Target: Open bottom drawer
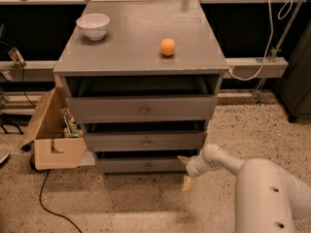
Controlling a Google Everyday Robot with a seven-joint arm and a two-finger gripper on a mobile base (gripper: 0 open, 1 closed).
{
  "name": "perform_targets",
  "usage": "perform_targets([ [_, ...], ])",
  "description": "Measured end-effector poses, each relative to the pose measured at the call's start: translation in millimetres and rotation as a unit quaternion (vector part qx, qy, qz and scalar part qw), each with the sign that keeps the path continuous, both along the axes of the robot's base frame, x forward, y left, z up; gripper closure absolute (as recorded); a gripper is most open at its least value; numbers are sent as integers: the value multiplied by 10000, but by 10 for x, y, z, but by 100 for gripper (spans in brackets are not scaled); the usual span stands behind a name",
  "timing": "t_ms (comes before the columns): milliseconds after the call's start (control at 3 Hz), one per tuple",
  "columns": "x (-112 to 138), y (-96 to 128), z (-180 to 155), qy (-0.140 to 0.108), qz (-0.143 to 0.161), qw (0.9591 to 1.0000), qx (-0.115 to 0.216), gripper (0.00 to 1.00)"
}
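Observation:
The grey cabinet has three drawers, all pulled out a little. The bottom drawer is the narrowest, with a small round knob at its middle, and shows a dark gap above its front. My gripper is low at the right end of the bottom drawer's front, close to the floor. One pale fingertip points toward the drawer's corner, the other hangs down toward the floor. The fingers stand spread apart with nothing between them. My white arm fills the lower right.
A white bowl and an orange ball rest on the cabinet top. An open cardboard box stands on the floor at the cabinet's left. A black cable runs over the speckled floor. Rails and a white cable are behind.

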State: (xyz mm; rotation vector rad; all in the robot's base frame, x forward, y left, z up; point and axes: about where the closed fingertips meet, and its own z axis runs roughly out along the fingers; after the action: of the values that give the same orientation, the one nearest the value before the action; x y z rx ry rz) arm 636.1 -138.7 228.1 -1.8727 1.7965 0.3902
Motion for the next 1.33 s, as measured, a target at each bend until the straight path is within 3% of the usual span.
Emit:
perform_targets([
  [1333, 505, 143, -411, -220, 68, 9992, -342, 0],
])
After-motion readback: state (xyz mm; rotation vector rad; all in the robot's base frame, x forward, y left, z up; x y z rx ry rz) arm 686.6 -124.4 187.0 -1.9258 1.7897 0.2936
